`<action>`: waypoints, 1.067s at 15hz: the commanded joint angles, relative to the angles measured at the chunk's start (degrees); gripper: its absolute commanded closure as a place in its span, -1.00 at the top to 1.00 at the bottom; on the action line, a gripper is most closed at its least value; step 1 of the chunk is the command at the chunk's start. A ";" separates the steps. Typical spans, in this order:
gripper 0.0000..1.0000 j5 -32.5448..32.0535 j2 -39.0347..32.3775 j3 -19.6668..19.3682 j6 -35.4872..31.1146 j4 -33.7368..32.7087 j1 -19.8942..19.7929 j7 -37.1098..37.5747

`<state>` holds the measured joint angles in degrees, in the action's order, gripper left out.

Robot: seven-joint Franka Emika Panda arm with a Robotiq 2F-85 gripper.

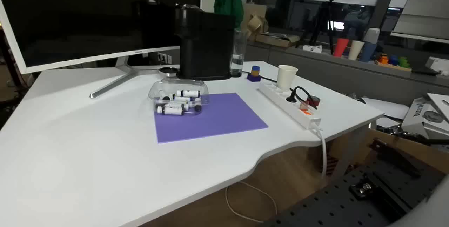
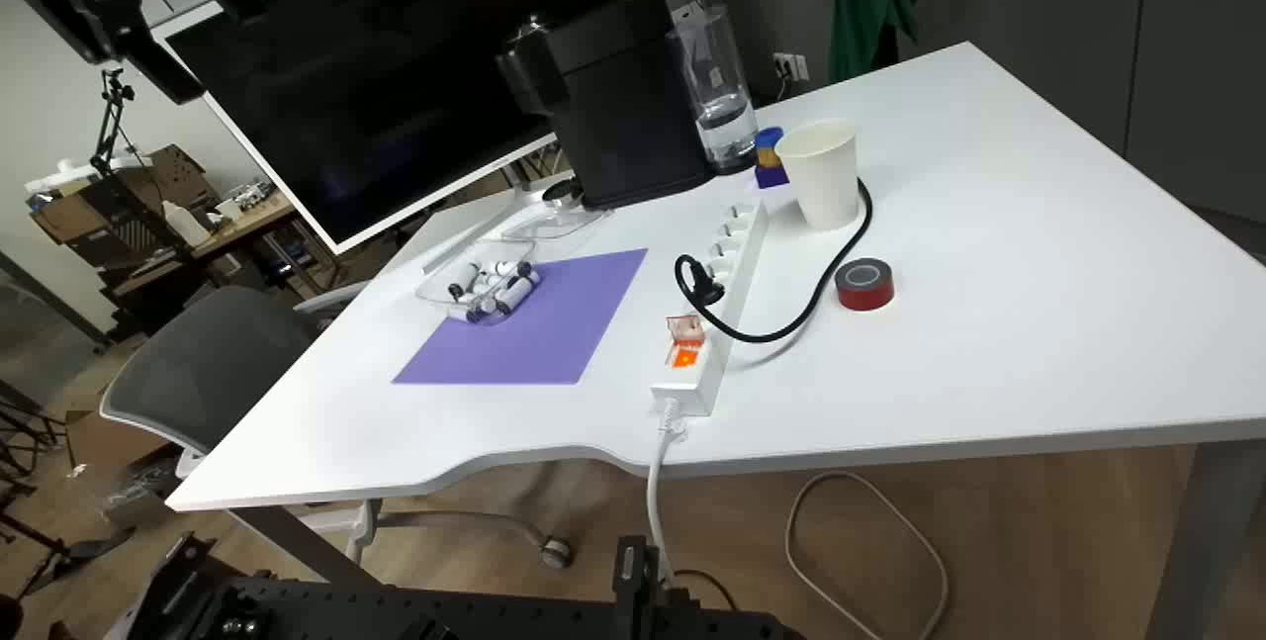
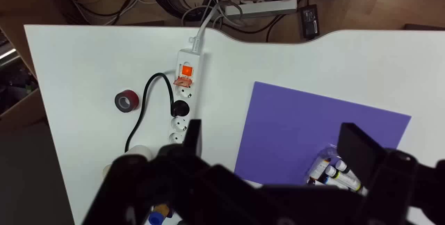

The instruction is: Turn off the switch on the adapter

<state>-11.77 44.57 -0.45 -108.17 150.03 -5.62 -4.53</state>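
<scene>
Near the edge of the worktop [image 2: 989, 304] sits the end of the adapter [image 3: 194, 89] with the orange switch [image 3: 187, 70] on it, right by where the white cable [image 1: 323, 153] comes out. Honestly, I'd say the job hasn't been done yet: the switch looks lit up in the wrist view and in an exterior view, so my guess is it's on. One thing already sorted is the little see-through reddish flap [image 2: 685, 329], which is tipped up beside the switch, so nothing's covering it. The gripper [image 3: 271, 127] is spread wide with nothing in it, up in the air well apart from the adapter. So what's left, imo: come down to the switch, press it till it flips, back off.
</scene>
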 commanded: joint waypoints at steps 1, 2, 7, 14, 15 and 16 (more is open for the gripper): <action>1.00 -0.53 -0.05 -0.73 0.27 -0.13 0.94 0.49; 1.00 -0.54 -0.08 -0.73 0.27 -0.11 0.94 0.47; 1.00 -0.53 -0.23 -0.73 0.27 -0.06 0.94 0.43; 1.00 -1.81 -0.73 -1.18 -4.39 1.42 -0.08 1.40; 1.00 -2.30 -1.33 -1.71 -5.83 2.01 -0.65 1.50; 1.00 -2.56 -1.79 -2.13 -6.68 2.35 -1.09 1.60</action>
<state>-11.77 44.25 -0.44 -108.17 150.13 -5.63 -4.65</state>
